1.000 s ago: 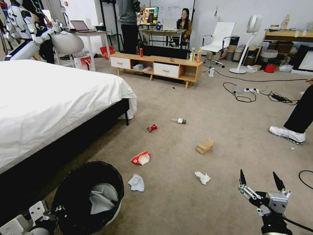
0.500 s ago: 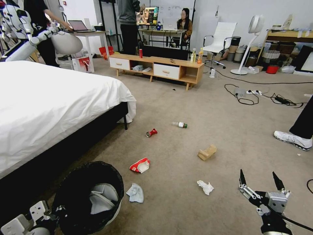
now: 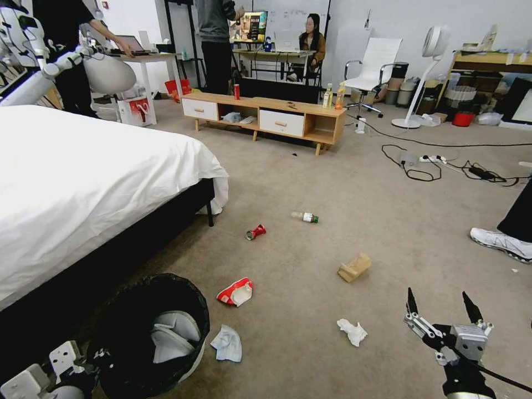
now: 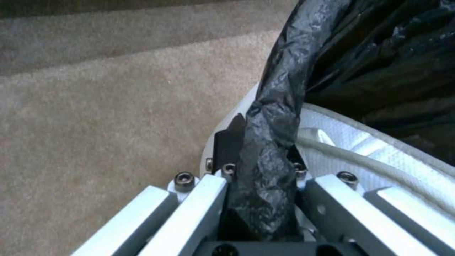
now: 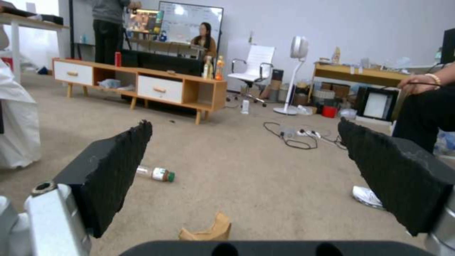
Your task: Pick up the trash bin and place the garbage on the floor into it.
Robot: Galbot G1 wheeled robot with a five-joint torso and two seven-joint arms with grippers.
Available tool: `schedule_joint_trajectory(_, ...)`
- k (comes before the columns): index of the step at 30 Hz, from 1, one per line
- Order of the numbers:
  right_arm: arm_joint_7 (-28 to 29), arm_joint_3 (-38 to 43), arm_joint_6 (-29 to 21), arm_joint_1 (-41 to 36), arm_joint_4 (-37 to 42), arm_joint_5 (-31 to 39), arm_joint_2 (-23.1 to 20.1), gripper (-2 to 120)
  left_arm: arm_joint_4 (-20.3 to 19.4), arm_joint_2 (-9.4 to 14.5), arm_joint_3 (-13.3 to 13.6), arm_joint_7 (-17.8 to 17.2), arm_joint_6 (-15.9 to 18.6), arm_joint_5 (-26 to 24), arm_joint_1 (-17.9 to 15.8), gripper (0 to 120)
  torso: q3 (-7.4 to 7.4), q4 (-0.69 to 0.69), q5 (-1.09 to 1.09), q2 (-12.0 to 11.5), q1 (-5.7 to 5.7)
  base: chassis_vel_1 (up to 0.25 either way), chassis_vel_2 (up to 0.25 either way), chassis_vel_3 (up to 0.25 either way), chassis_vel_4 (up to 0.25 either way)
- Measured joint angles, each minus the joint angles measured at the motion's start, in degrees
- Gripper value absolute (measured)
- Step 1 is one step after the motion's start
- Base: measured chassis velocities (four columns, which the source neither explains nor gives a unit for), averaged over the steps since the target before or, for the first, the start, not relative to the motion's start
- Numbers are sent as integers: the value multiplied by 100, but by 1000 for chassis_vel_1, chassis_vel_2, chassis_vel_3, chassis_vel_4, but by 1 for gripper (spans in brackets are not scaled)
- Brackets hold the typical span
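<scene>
1. The left gripper (image 4: 265,170) is clamped on the rim of the bin (image 3: 145,332), one finger inside and one outside, with the black bag (image 4: 279,106) pinched between them. The bin hangs low at the robot's left, beside the bed (image 3: 83,183).

2. The right gripper (image 3: 440,313) is held out low on the right with its fingers spread wide; it holds nothing and touches nothing.

3. Garbage lies scattered on the carpet (image 3: 332,183): a pale tissue (image 3: 227,343) just beside the bin, a red-and-white packet (image 3: 236,292) a little beyond it, a white tissue (image 3: 353,331) nearest the right gripper, a paper bag (image 3: 354,267) farther out, and a crushed can (image 3: 255,232) and small bottle (image 3: 305,217) farther still.

4. The step in hand looks like closing in on the litter with the bin carried. The white tissue seems the sensible first target, being nearest the free hand.

5. To do it well, keep the bin's mouth up and level so what is already in it stays put, and keep the clamp firm, since thin plastic can slip.

6. Come down on the tissue from above with fingers straddling it; it is soft and light, so they should reach the carpet before closing
</scene>
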Motion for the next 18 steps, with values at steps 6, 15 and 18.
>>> schedule_joint_trajectory(6, 14, -14, 13, 13, -23, 1, -1, 100, -12, 3, -3, 4, 0, -2, 11, 2, 0, -1, 0, 0, 0, -50, 61, 50, -66)
schedule_joint_trajectory(15, 10, -23, 52, 27, -33, 3, -26, 100, -39, 5, -5, 6, 0, -3, 27, 2, 0, -1, 0, 0, 0, -5, 2, 2, -7)
schedule_joint_trajectory(18, 8, -26, 54, 26, -33, 2, -31, 100, -44, 5, -9, 7, 0, -3, 36, 2, 0, -1, 0, 0, 0, 0, 0, 0, 0)
